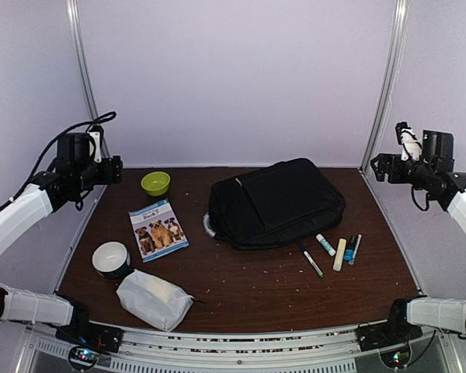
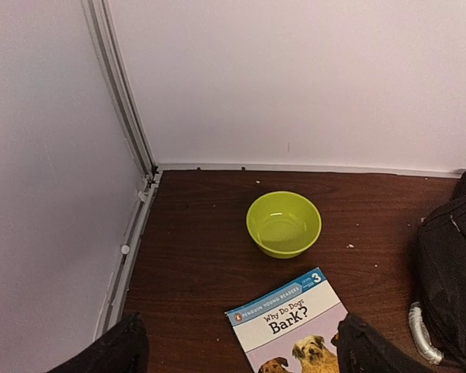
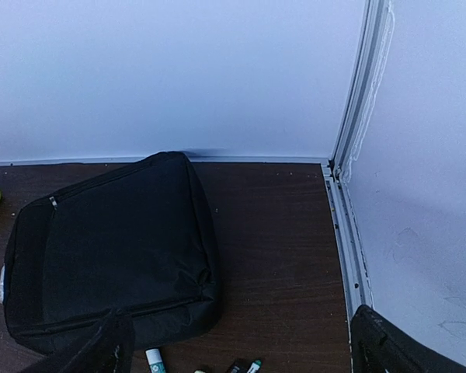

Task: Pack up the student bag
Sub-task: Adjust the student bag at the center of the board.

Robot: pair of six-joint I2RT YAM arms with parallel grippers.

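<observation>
Black student bag (image 1: 276, 203) lies between left tool (image 1: 114, 169) and right tool (image 1: 378, 166).

Black student bag (image 1: 279, 202), lime-green bowl (image 1: 155, 183), dark brown table (image 1: 248, 287)

The top external view looks down from above and behind the arm bases, taking in the whole surface (image 1: 241, 287). The left wrist view, raised at the left, faces the back-left corner, close on the green bowl (image 2: 283, 224). The right wrist view faces the back-right corner. All three share the student bag (image 3: 113, 249).
</observation>
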